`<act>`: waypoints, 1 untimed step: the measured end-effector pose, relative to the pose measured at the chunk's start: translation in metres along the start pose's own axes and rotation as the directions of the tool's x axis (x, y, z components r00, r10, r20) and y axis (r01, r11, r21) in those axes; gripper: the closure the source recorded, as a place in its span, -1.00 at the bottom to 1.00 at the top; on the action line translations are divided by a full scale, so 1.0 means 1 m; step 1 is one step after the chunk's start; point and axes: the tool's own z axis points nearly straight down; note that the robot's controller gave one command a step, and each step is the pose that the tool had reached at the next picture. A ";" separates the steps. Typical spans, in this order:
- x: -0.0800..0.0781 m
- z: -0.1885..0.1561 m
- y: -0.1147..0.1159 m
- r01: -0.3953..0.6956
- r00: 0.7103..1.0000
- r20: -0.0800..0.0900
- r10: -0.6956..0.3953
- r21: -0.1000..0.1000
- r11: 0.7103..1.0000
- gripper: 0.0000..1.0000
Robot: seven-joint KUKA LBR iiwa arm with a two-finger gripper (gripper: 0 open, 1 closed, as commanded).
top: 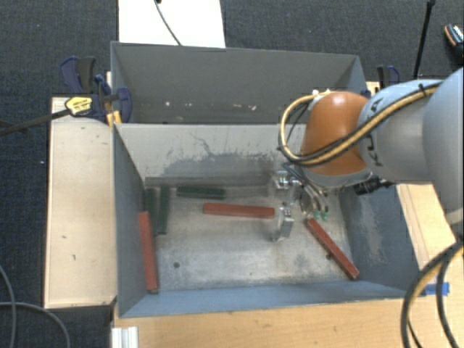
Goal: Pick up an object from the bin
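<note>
My gripper (285, 223) hangs low in the right half of the bin, below the arm's orange cover. Its metal tip sits just off the right end of a red stick (238, 210) that lies flat across the middle of the floor. A second red stick (332, 249) lies on a slant just right of the gripper, running toward the front right corner. I see nothing held in the gripper. A dark green stick (201, 192) lies further left, near the back wall.
Along the left wall lie a long red stick (148, 254) and dark green sticks (160, 210) pointing front to back. The arm and its cables cover the back right part of the bin. Bare floor shows in the front middle.
</note>
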 end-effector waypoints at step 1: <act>-0.001 -0.004 0.001 0.000 1.000 0.004 0.000 -0.001 1.000 1.00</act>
